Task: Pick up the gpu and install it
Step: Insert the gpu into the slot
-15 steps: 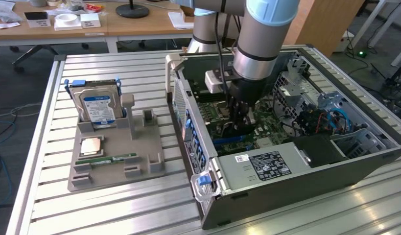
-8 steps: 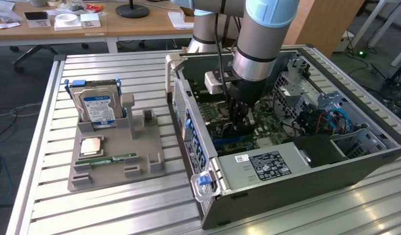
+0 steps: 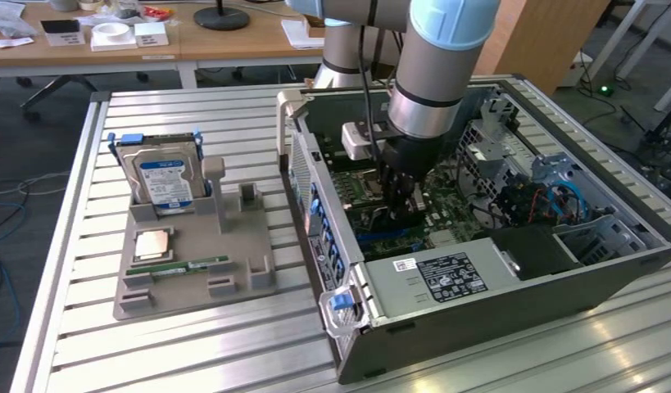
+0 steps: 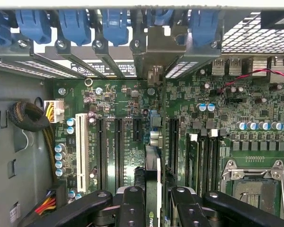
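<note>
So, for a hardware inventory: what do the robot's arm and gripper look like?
The arm is a silver-grey tube with a pale blue joint cap and a black ring. A black cable runs alongside. Black gripper; its jaws are jointed bars with round screw heads.

A slatted metal surface (image 3: 73,213) is carrying two things. A grey moulded parts holder (image 3: 182,292) is sitting flat on the slats toward the exterior view's left. An open desktop computer case (image 3: 554,299) is lying on its side toward the exterior view's right, its open side facing up, with a narrow strip of bare slats showing between the two.
</note>
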{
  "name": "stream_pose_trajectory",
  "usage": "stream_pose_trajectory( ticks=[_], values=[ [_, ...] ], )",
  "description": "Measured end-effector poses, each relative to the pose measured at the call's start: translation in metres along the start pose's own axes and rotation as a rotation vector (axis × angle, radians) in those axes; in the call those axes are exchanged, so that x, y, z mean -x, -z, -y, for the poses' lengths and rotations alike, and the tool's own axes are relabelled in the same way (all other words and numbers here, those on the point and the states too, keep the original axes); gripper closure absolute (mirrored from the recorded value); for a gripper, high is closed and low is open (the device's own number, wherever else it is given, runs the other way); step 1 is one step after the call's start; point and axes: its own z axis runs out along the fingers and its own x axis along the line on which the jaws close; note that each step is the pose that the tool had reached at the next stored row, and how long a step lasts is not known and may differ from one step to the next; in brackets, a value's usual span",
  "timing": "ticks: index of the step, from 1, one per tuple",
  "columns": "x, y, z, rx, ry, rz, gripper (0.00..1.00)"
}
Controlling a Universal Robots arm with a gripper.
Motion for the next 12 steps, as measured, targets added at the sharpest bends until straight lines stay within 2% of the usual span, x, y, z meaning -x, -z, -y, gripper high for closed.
stream_pose_trajectory(
  ticks=[12],
  values=[
    [0.0, -0.0014, -0.0002, 0.0, 0.0, 0.0, 0.74]
  ],
)
